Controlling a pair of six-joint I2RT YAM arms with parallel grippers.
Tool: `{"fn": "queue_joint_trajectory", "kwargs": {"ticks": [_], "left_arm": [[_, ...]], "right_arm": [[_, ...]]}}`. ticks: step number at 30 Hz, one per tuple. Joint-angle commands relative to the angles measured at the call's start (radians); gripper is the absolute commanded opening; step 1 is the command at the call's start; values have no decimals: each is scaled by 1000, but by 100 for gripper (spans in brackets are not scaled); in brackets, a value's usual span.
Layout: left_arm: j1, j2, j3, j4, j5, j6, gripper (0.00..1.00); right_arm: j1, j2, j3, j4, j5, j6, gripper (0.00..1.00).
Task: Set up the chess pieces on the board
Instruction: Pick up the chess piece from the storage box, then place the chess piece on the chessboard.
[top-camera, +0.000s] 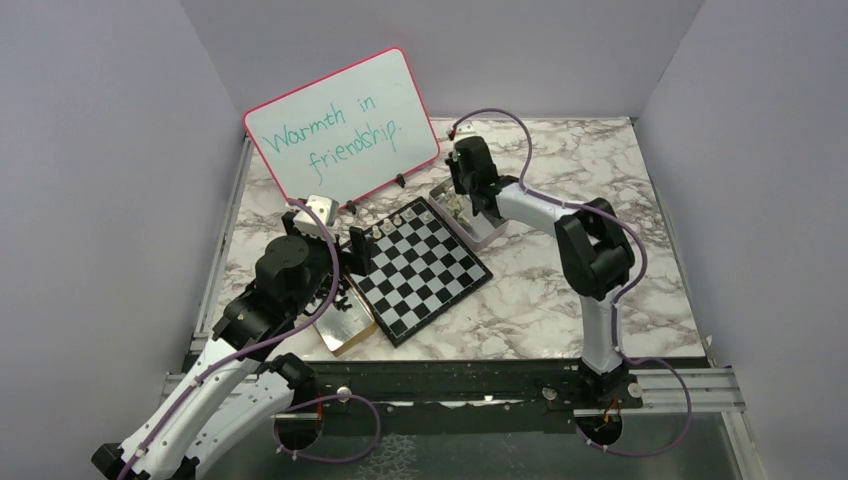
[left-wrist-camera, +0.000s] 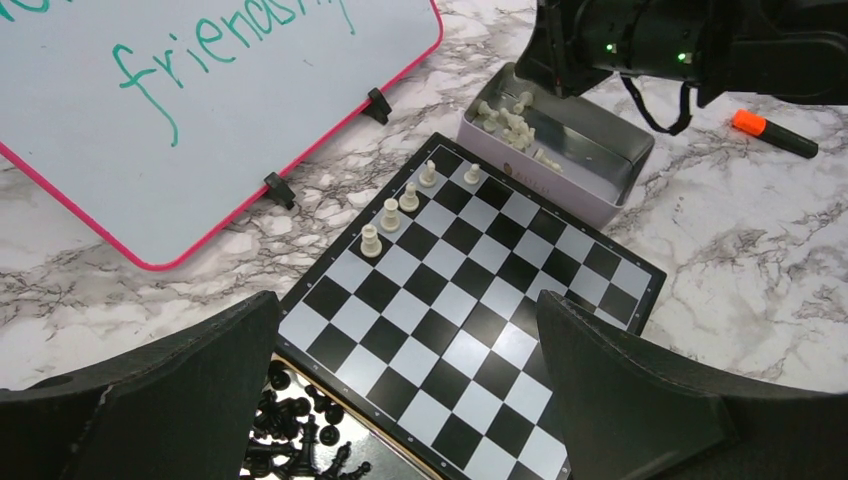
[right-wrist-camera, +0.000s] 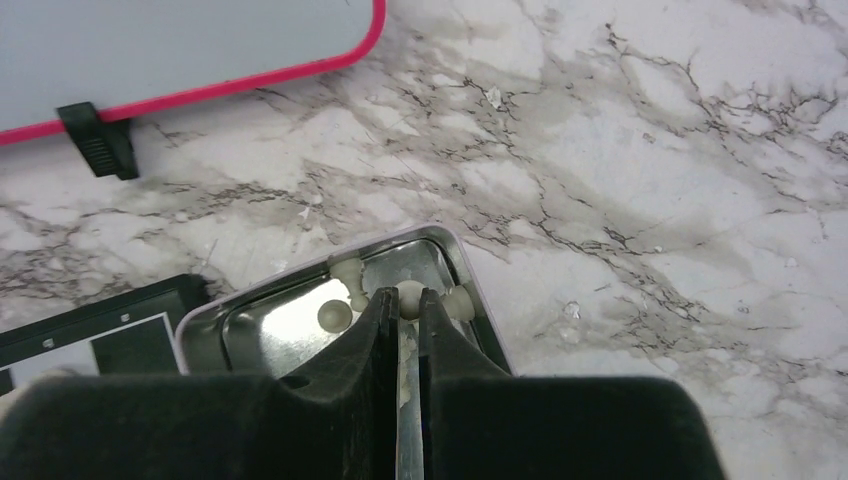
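The chessboard (top-camera: 425, 270) lies tilted in the middle of the marble table, also in the left wrist view (left-wrist-camera: 470, 300). Several cream-white pieces (left-wrist-camera: 390, 215) stand along its far edge. My left gripper (left-wrist-camera: 408, 305) is open and empty above the board's near-left edge. Black pieces (left-wrist-camera: 290, 430) lie heaped in a shiny tin below it. My right gripper (right-wrist-camera: 407, 298) reaches into the metal tin (right-wrist-camera: 250, 330) of white pieces. Its jaws are nearly closed on a white piece (right-wrist-camera: 410, 295). More white pieces (right-wrist-camera: 345, 275) lie beside it.
The pink-rimmed whiteboard (top-camera: 340, 125) stands at the back left on black clips. An orange marker (left-wrist-camera: 775, 133) lies right of the white-piece tin (left-wrist-camera: 600, 190). The black-piece tin (top-camera: 345, 325) sits at the board's left corner.
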Motion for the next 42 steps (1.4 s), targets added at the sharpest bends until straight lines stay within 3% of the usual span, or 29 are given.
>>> {"fn": "queue_joint_trajectory", "kwargs": {"ticks": [1,9,19,30,42], "left_arm": [[2,-16,-7,24,-27,4,99],[2,-27,-8,24,-47,4,99],[2,-44,-9,25,-59,2,99],[2,-54,-11,26,-59,-2,99],[2,-58,-11,26,-59,-2,99]], "right_arm": [[-3,-106,-52,1,-87,17,4],[21,-242,-162,19,-226,110,5],[130,-330,-279,50,-244,170,5],[264,-234,-231,54,-175,197,5],[280,-125,-197,128,-48,197,5]]}}
